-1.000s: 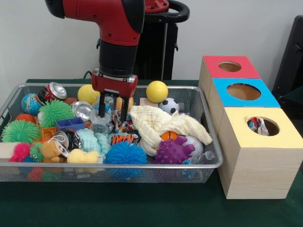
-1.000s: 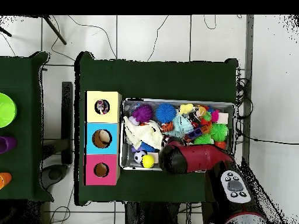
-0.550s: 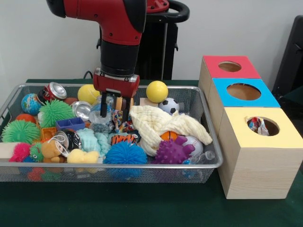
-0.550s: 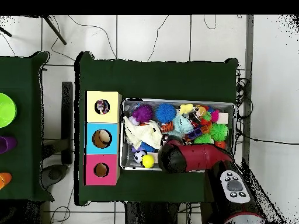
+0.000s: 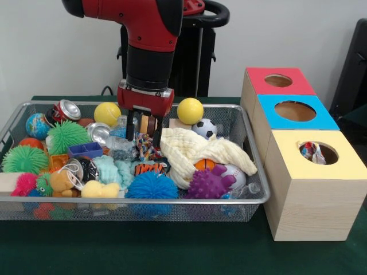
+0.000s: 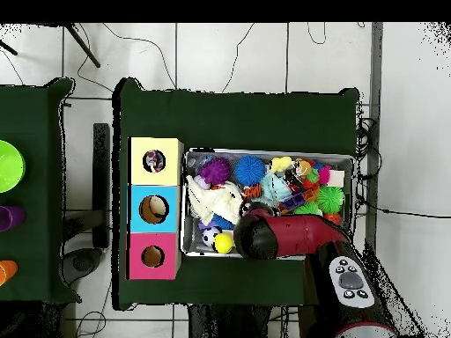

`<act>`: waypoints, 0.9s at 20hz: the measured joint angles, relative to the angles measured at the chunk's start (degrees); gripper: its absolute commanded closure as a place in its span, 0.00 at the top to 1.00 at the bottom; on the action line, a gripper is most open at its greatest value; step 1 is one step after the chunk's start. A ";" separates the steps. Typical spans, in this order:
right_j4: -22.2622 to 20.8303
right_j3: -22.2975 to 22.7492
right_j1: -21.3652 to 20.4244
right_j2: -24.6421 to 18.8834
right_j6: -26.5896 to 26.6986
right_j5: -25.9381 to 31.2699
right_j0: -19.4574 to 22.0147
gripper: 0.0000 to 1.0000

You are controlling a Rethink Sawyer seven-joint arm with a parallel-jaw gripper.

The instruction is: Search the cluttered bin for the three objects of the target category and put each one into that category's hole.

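1. Gripper (image 5: 144, 130) fingers fully open, nothing held, over bin (image 5: 252, 197) centre clutter.
2. Target category unclear; yellow box (image 5: 312, 189) at bin's 3 o'clock already holds one item.
3. Risk: muslin cloth (image 5: 192, 150) at gripper's 3 o'clock snags on descent.

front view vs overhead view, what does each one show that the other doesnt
Only the front view shows the gripper's open fingers over the bin's clutter, and the crushed soda can. Only the overhead view shows the neighbouring table's green bowl. Both show the wire bin, the purple spiky ball, and something already inside the yellow box.
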State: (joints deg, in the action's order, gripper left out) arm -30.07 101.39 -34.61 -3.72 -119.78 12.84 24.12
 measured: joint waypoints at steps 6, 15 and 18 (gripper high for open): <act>0.00 -0.01 0.00 -0.03 0.00 0.00 -0.01 1.00; 0.00 0.07 0.85 -0.03 0.00 -1.55 0.02 1.00; 0.00 0.16 1.94 -0.03 0.00 -3.48 0.05 1.00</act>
State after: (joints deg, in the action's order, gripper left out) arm -30.07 101.54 -32.67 -3.76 -119.78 9.37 24.17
